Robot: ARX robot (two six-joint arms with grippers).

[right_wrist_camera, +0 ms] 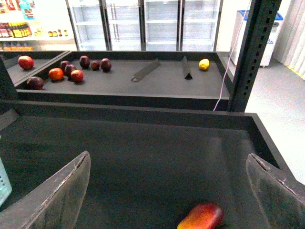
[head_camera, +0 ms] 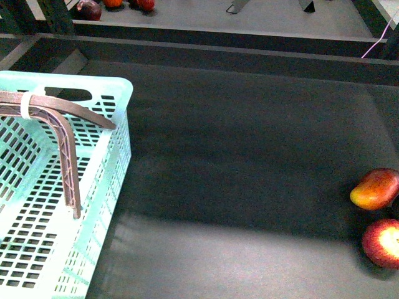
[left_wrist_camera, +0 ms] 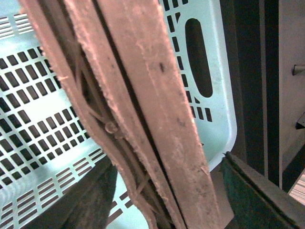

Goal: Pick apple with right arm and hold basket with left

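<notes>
Nearest, at 4 o'clock on the table (head_camera: 237,187): apple (head_camera: 381,243), untouched, mango-like fruit (head_camera: 374,189) just beyond. Right gripper (right_wrist_camera: 167,191) spread wide and empty, likely staged for the pick. At 8 o'clock: basket (head_camera: 93,205), empty where visible. Flanking its raised handle (left_wrist_camera: 157,105), presumably for steadying: left gripper (left_wrist_camera: 167,162); cannot tell whether clenched. Farthest, at 11 o'clock: shelf fruit (head_camera: 89,9).

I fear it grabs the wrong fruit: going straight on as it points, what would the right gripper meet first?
Probably the elongated red-yellow fruit, lying low in the gap of the open right gripper; the apple is outside that wrist view. Depth is unclear.
</notes>
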